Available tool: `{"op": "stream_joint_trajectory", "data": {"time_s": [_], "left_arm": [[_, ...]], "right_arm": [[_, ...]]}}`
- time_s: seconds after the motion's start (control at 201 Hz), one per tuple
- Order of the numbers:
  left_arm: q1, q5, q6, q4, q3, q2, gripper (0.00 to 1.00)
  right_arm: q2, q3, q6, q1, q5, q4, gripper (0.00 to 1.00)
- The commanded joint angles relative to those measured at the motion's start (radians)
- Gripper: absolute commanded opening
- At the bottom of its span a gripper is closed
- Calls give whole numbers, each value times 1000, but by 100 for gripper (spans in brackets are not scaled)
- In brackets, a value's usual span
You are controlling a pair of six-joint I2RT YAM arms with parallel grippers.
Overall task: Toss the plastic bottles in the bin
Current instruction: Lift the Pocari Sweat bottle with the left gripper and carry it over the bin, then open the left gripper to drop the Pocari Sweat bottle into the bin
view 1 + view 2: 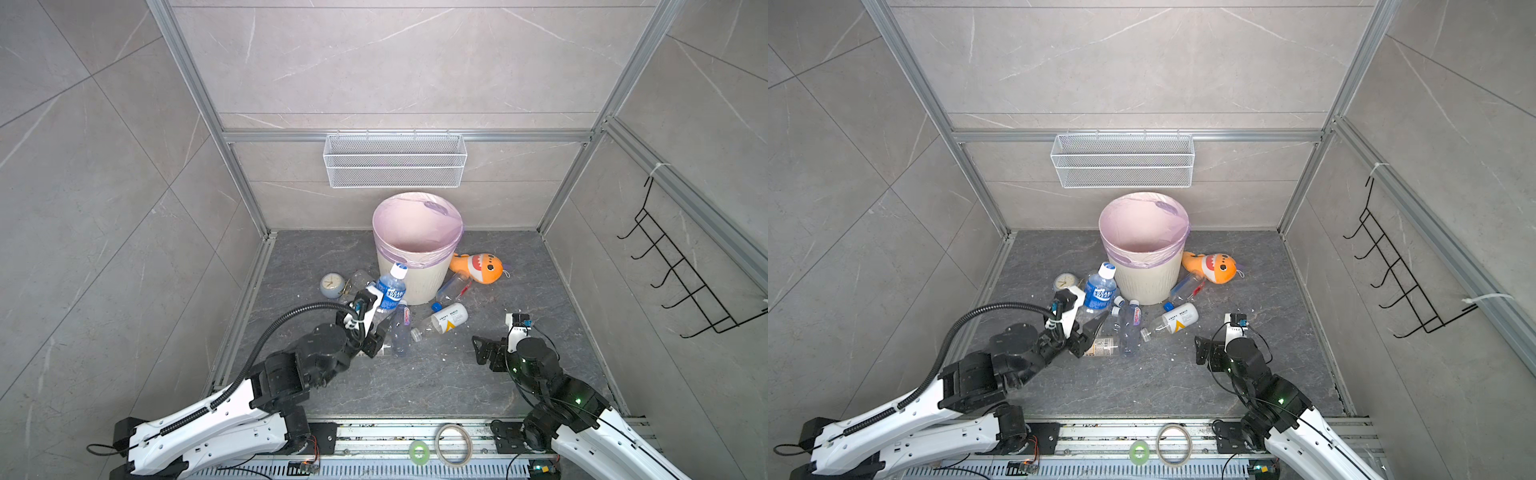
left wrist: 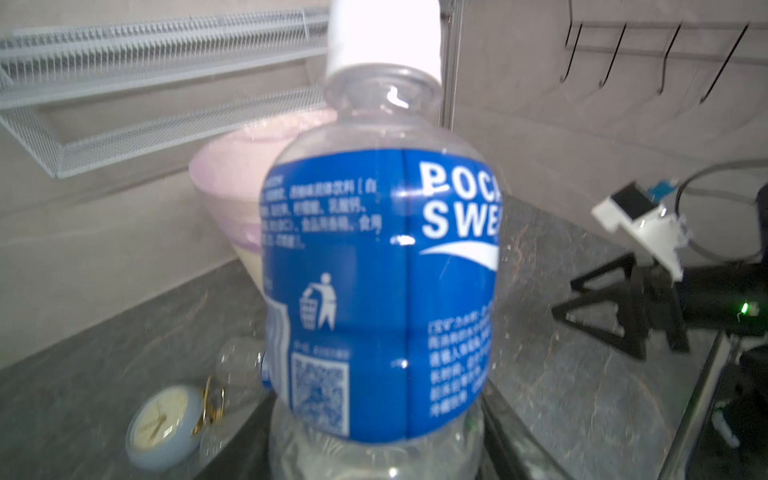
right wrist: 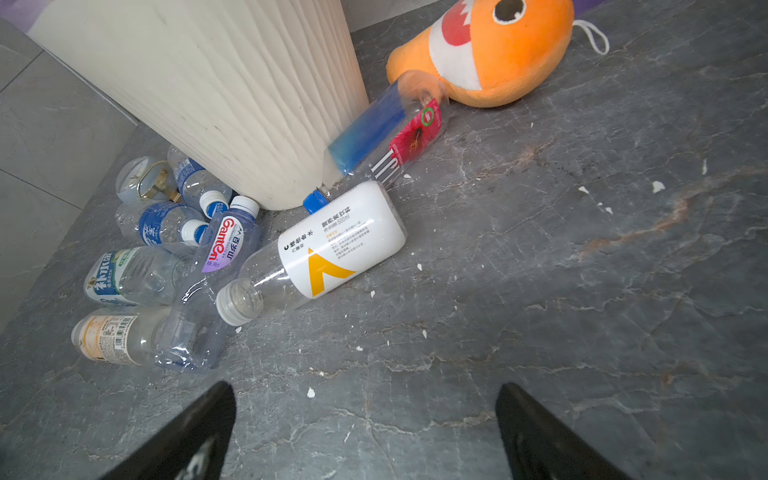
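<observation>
Clear bottle [image 1: 390,293], blue label, white cap | left end effector [image 1: 371,328] clamps it | right end effector [image 3: 365,432] spread, empty

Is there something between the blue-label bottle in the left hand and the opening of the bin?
Nothing visible. The blue-label bottle, held by the left hand, is just in front of the bin, below its open rim; it only has to be lifted over.

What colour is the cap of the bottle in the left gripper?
White; the cap shows best in the left wrist view.
</observation>
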Motion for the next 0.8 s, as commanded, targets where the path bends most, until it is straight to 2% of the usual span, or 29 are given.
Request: {"op": "stream_joint_trajectory", "data": {"time_s": [0.0, 0.085, 0.164, 0.189, 0.239, 0.264, 0.279, 0.343, 0.403, 0.503, 0.796], "left_arm": [[202, 268, 17, 56, 189, 138, 54], [370, 451, -27, 48, 410, 326, 54], [473, 596, -63, 12, 627, 556, 57], [505, 642, -90, -1, 706, 623, 61], [554, 703, -139, -13, 830, 739, 82], [574, 715, -159, -35, 896, 797, 88], [584, 723, -171, -50, 936, 824, 97], [608, 766, -216, -73, 1035, 898, 100], [607, 736, -215, -45, 1015, 875, 100], [607, 681, -210, 62, 879, 759, 100], [597, 649, -208, 91, 597, 487, 100]], "right_arm": [[-12, -16, -11, 4, -3, 8, 100], [-22, -17, -10, 5, 0, 4, 100], [-24, -17, -8, 4, 3, 2, 100], [-23, -17, -8, 6, 4, 2, 100], [-18, -14, -5, 4, 9, -1, 99], [-15, -13, -3, 4, 10, -3, 100], [-14, -12, -3, 5, 12, -4, 100], [-11, -9, 2, 5, 20, -11, 100], [-18, -10, 5, 5, 21, -13, 100], [-35, -16, 3, 4, 17, -11, 100], [-10, -13, -2, 4, 12, -1, 100]]}}
